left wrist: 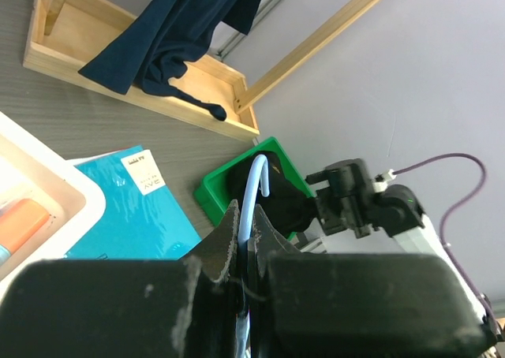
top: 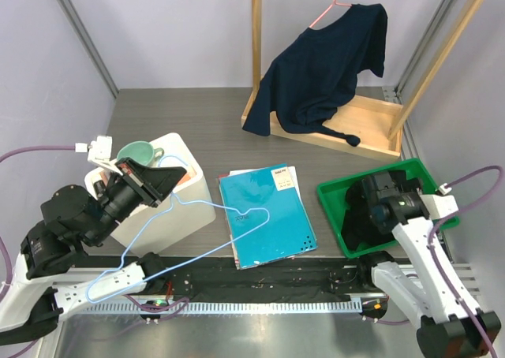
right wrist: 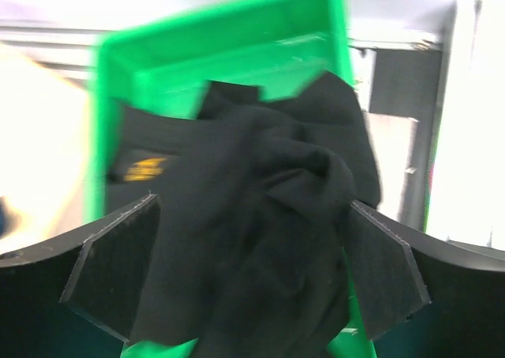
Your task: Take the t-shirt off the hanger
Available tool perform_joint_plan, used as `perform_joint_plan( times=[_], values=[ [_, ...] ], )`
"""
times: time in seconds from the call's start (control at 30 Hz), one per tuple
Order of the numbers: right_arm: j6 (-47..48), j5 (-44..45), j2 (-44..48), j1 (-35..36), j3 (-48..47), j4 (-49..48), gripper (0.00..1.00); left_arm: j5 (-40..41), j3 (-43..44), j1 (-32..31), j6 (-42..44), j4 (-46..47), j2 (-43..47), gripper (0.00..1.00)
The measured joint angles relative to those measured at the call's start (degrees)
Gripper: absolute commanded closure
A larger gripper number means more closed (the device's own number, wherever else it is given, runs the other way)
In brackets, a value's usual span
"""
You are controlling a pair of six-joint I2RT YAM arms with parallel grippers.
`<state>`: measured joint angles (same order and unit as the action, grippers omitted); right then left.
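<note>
A crumpled black t-shirt (top: 357, 222) (right wrist: 260, 216) lies bunched in a green plastic tray (top: 347, 180) (right wrist: 221, 42) on the bench, just right of a turquoise soft-cover book (top: 276, 232) (left wrist: 126, 216). The right hand (top: 387, 202) (right wrist: 252, 259) hangs low over the tray with its jaws spread wide, one pad on either side of the heaped cloth; the wrist view is too blurred to tell whether the pads press it.

Left of the book, the left hand (top: 154, 180) (left wrist: 248, 224) is clamped narrow on a bare light-blue wire hanger (top: 197, 203) (left wrist: 254, 180), whose far corner reaches over the book's left part.

Beyond the book, at the far side of the bench, a navy t-shirt (top: 319, 74) (left wrist: 189, 19) hangs askew from a pink wire hanger (top: 327, 11) on a pale wooden clothes rack (top: 371, 121) (left wrist: 118, 90), its lower edge and one sleeve trailing over the rack's base.

Left of the book, beneath the left hand, stands a white box-shaped bin (top: 185, 192) with a mint-green cup (top: 138, 151) at its far corner.
</note>
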<state>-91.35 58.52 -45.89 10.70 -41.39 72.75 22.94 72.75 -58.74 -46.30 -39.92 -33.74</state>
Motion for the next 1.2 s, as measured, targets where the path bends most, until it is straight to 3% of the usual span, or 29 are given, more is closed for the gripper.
perform_joint_plan(
  times=[0.27, 0.5, 0.67, 0.83, 1.07, 1.2],
  values=[
    [15.85, -5.07, 10.4, -0.02, -10.49, 0.85, 0.01, -0.44, -0.26, 0.0, 0.0, 1.07, -1.86, 1.0],
    [37.03, -18.62, 12.92, -0.07, -16.59, -3.8, 0.01, -1.03, -0.11, 0.0, 0.33, 2.23, -7.45, 1.0],
    [46.97, -36.0, 13.7, -0.07, -17.88, -11.06, 0.03, 0.09, 0.52, 0.0, 0.74, 3.65, -11.82, 1.0],
    [51.84, -62.53, 9.35, -0.09, -17.86, -21.7, 0.04, 2.54, 1.31, 0.0, 1.55, 6.25, -17.64, 1.0],
    [50.95, -86.44, 5.81, 0.02, -17.99, -34.77, 0.07, 7.8, 0.98, 0.0, 2.16, 14.58, -28.28, 1.0],
    [46.49, -93.55, 5.22, 2.47, -16.98, -43.47, 0.08, 10.1, 0.96, 0.0, 3.08, 22.03, -34.75, 1.0]
  ],
)
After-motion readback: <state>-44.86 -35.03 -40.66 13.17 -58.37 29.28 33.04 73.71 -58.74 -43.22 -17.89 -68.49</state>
